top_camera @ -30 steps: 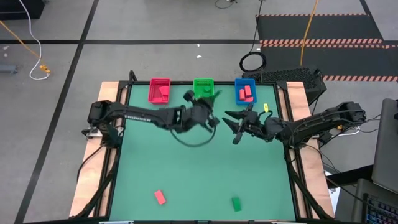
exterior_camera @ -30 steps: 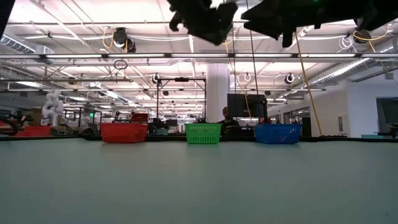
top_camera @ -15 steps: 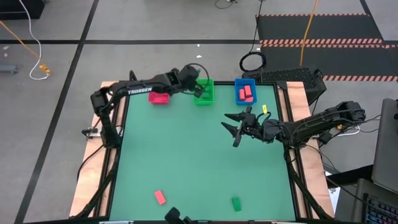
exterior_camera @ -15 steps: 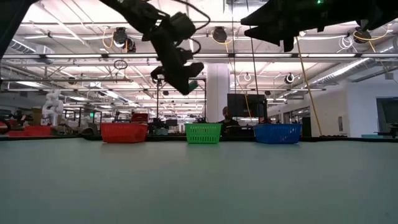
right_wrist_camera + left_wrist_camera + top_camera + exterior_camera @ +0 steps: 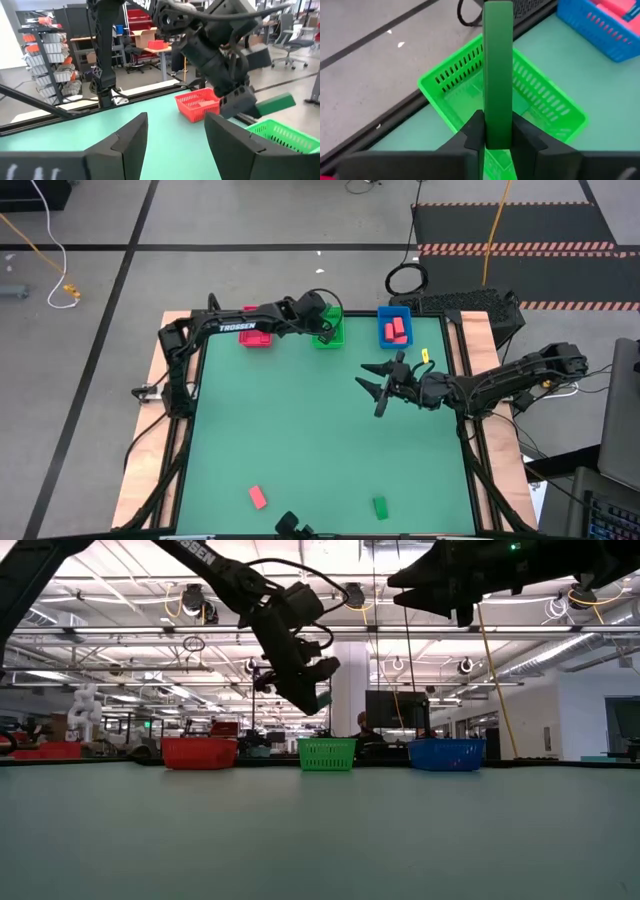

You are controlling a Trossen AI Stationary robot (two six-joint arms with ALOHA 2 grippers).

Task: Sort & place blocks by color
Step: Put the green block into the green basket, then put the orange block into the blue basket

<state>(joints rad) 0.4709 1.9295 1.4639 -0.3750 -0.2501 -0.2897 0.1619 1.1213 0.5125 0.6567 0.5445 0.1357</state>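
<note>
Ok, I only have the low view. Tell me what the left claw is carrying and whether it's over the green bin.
Observer: The left claw is shut on a green block, above the green bin.
Operator: Now give me the blue bin's contents.
Observer: Red blocks lie in the blue bin.
Operator: Report what's loose on the table.
Observer: A loose red block and a loose green block, near the edge far from the bins.

L fingers (image 5: 497,135) hold block (image 5: 498,70) above middle bin (image 5: 547,107).
</note>
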